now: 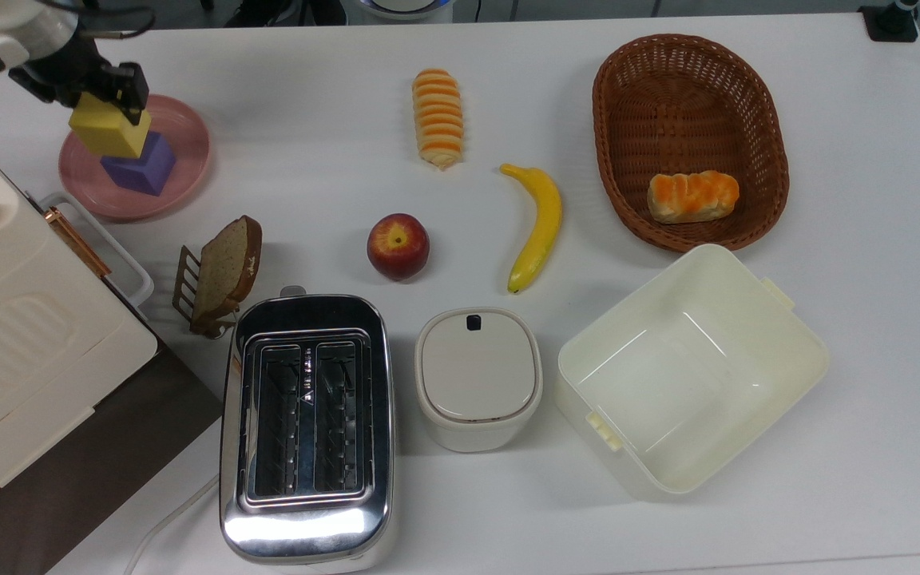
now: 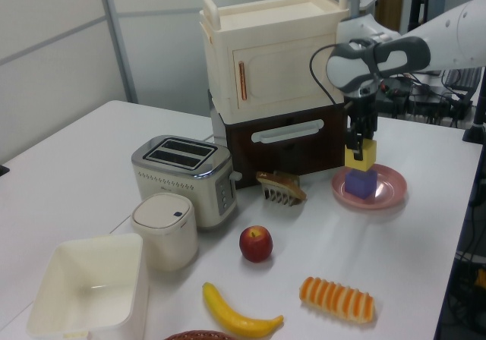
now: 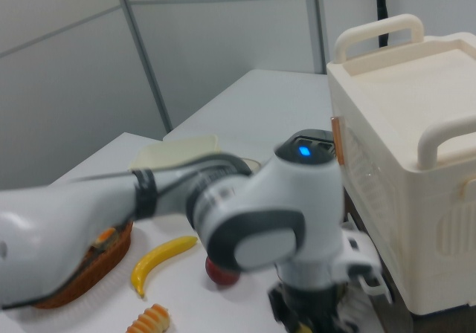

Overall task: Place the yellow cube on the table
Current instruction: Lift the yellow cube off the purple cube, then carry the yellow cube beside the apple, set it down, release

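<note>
Gripping the yellow cube (image 1: 105, 132), the gripper (image 2: 358, 144) had its jaws clamped on it, lifted just above the purple cube (image 1: 140, 168) on the pink plate (image 1: 180, 168). Next, seemingly, came carrying it sideways to bare table (image 1: 308, 120) and lowering it.

the table (image 1: 292, 104) is bare in the top view between the pink plate (image 1: 180, 160) and the striped bread roll (image 1: 438, 118), giving open passage there. toward the top view's bottom, the toast rack (image 1: 216, 275) and toaster (image 1: 306, 423) stand in the way. the cream cabinet (image 1: 5, 319) closes off the top view's left edge. the purple cube (image 1: 144, 168) occupies the plate's middle. the apple (image 1: 398, 245) and banana (image 1: 538, 225) stand farther to the top view's right.
</note>
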You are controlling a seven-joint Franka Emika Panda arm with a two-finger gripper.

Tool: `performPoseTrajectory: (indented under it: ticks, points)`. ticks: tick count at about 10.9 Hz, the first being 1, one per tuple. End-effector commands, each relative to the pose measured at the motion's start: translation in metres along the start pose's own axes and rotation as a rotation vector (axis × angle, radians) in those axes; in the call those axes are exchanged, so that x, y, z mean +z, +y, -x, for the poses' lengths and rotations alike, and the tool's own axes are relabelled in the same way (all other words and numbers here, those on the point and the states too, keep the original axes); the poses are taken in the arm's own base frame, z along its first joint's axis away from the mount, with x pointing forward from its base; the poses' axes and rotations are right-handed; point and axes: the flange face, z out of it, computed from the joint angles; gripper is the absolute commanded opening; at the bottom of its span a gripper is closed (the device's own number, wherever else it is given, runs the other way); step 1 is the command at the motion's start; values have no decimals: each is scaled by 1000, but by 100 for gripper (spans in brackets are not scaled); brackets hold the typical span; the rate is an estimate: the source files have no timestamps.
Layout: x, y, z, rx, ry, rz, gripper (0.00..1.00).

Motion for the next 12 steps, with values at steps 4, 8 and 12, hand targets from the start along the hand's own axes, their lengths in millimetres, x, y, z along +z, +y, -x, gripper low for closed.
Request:
performPoseTrajectory:
  ticks: [4, 8, 12]
  points:
    - [-52, -229, -52, -95, 5, 31, 100]
    - [-92, -304, -43, -72, 68, 41, 100]
    - [-175, -341, 14, -16, 166, 31, 100]
